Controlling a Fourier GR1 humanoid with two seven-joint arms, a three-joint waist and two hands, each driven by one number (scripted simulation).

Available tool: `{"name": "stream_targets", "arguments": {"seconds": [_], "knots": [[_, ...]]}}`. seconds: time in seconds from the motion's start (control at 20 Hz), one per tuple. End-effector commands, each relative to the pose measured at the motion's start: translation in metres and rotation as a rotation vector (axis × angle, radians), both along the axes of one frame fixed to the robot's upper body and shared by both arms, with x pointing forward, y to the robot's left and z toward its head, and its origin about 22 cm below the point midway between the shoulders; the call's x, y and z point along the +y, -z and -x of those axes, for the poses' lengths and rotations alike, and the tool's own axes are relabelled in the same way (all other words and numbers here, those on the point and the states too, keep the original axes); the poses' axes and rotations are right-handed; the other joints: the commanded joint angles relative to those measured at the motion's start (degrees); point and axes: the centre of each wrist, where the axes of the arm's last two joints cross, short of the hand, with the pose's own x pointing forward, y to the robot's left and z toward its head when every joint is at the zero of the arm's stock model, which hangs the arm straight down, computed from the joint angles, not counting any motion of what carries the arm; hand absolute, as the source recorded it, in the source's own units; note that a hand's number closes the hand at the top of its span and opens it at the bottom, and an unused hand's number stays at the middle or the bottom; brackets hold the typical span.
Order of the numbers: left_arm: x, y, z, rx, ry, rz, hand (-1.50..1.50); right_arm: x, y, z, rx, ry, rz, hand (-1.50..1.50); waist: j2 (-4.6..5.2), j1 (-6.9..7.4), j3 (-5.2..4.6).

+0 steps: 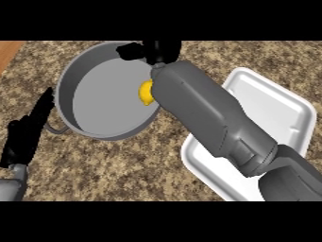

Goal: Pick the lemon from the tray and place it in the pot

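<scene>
We see the lemon (145,93) only as a yellow sliver inside the outline of the pot (100,92), close against the pot's right-hand wall. The right forearm (212,118) covers the rest of it. It is off the tray (278,106), which lies toward the right edge of the tabletop (100,165) with a bare white floor. We cannot tell whether the fruit rests on the pot's bottom or hangs just above it.

The right hand (151,49) shows as a dark shape over the pot's far rim, toward the far edge of the tabletop. We cannot tell whether it is released or clenched, and the lemon sits nearer the wrist than the hand. The left hand (25,130) rests open and upright near the left edge, beside the pot, holding nothing.

We judge the lemon to be light, firm under its rind and not fragile. The skin is smooth and waxy, and the rounded body will roll on a flat surface, so it is apt to slip sideways out of a shallow pinch. If it needs taking up again, we would close round its widest middle from opposite sides, not over the tapered ends. The pot's wall beside it leaves little room on that side, so an approach from above looks best.
</scene>
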Motion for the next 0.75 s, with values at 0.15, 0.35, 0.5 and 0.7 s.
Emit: {"name": "stream_targets", "arguments": {"seconds": [0.15,0.35,0.5,0.7], "knots": [[0.013,0.001,0.016,0.005,-0.02,-0.002,0.0,-0.003,-0.005,0.006,0.018,-0.057,-0.238,-1.5,-0.83,-1.44,0.02],[0.03,0.009,0.014,0.041,-0.061,-0.001,0.0,-0.006,0.01,0.018,0.016,-0.149,-0.297,-1.5,-1.22,-3.85,0.01],[0.03,0.012,0.034,0.029,-0.098,-0.002,0.0,-0.015,0.033,0.028,0.032,-0.177,-0.332,-1.5,-1.77,-5.21,0.05],[0.033,0.006,0.023,0.045,-0.112,0.005,0.0,-0.013,0.042,0.05,0.021,-0.194,-0.366,-1.5,-2.03,-6.75,0.02]]}}
